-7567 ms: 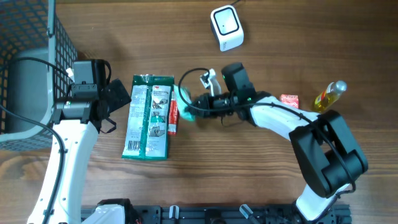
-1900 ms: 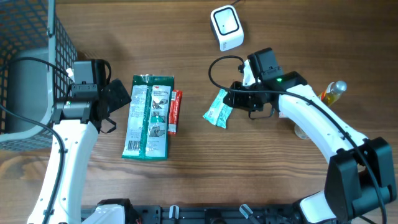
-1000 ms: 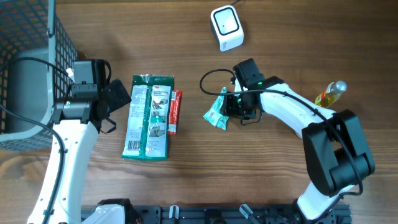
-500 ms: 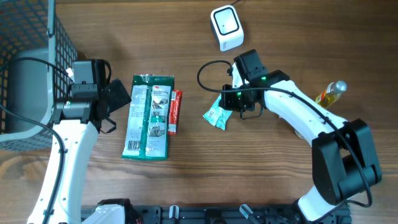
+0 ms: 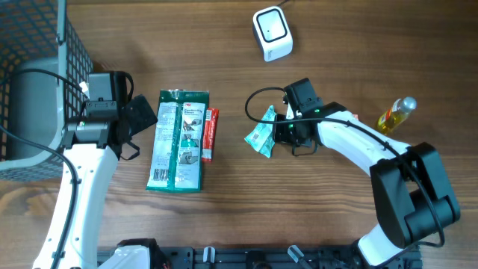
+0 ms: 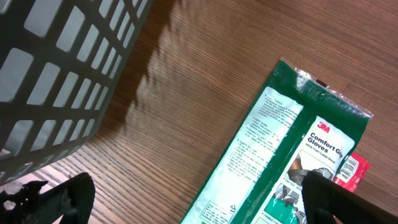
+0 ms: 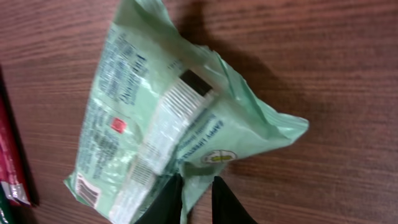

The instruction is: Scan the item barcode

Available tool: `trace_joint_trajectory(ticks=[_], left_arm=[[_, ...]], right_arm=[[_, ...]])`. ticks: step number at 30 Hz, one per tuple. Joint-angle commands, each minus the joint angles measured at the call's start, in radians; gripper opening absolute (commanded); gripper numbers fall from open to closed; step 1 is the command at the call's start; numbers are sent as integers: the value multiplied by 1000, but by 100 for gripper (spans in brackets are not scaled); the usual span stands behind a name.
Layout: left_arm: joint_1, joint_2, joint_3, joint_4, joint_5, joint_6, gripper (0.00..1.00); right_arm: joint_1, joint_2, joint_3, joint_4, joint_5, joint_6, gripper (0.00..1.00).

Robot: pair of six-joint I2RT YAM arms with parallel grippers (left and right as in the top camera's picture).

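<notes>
The item is a pale green crinkled packet (image 5: 260,137) lying on the wooden table at mid-table. In the right wrist view the packet (image 7: 155,124) shows a printed barcode (image 7: 182,99) facing the camera. My right gripper (image 5: 278,128) is at the packet's right edge, and its black fingers (image 7: 171,200) are slightly apart at that edge, with the gripper (image 7: 198,198) low over the wood. The white scanner (image 5: 271,32) stands at the back, apart from the packet. My left gripper (image 5: 140,118) hangs open at the left, holding nothing.
A green 3M gloves pack (image 5: 178,140) and a slim red item (image 5: 209,134) lie left of the packet. A wire basket (image 5: 37,52) fills the left back corner. A small yellow bottle (image 5: 396,113) lies at the right.
My right jaws are still only slightly apart, and the wrist has shifted slightly. The packet stays about where it was. The left arm has not moved.
</notes>
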Motion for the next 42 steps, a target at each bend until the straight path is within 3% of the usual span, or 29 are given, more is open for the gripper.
trace_joint_trajectory(ticks=[1,5,9,12,19,34,42], left_arm=[[4,2,9,2,-13,-13,100],[4,2,9,2,-13,-13,100],[4,2,9,2,-13,-13,100],[4,2,9,2,-13,-13,100],[4,2,9,2,-13,-13,100],[4,2,9,2,-13,-13,100],[4,2,9,2,-13,-13,100]], right_arm=[[-11,0,0,-43,16,16,18],[-21,0,121,-211,-28,-14,24],[-11,0,159,-253,-135,-34,24],[21,1,143,-292,-17,28,24],[103,1,58,-245,121,103,25],[377,1,19,-1,104,157,28],[355,-129,95,-130,203,94,30]])
